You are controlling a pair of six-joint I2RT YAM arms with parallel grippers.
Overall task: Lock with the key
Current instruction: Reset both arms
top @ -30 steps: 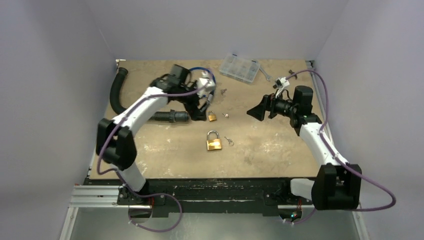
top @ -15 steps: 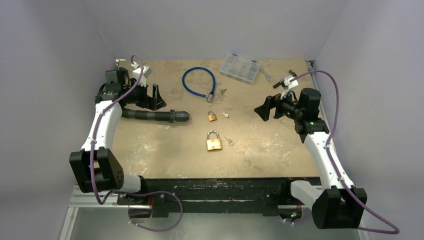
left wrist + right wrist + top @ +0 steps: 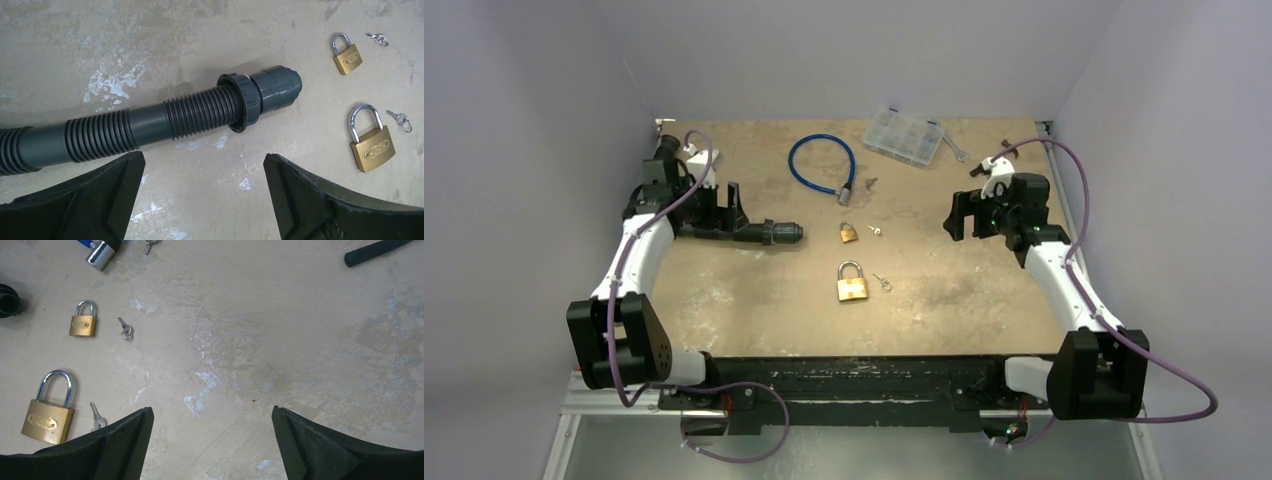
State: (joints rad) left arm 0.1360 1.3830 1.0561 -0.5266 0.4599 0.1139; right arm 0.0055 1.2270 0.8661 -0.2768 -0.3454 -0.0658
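Note:
A large brass padlock [image 3: 852,283] with its shackle up lies mid-table, a small key [image 3: 882,282] just right of it. A smaller brass padlock [image 3: 849,233] and its key [image 3: 875,230] lie behind. My left gripper [image 3: 736,203] is open and empty at the far left, above the black hose [image 3: 724,232]. My right gripper [image 3: 957,213] is open and empty at the right, apart from the locks. The left wrist view shows the large padlock [image 3: 372,141] and its key [image 3: 400,120]. The right wrist view shows them too, padlock [image 3: 48,412] and key [image 3: 96,416].
A blue cable lock [image 3: 822,165] and a clear plastic parts box [image 3: 905,134] lie at the back. The corrugated hose [image 3: 200,112] runs along the left side. A wrench [image 3: 955,150] lies beside the box. The walls stand close on both sides.
My left arm swung from the small padlock back to the far left over the hose. My right gripper drew back a little to the right and turned.

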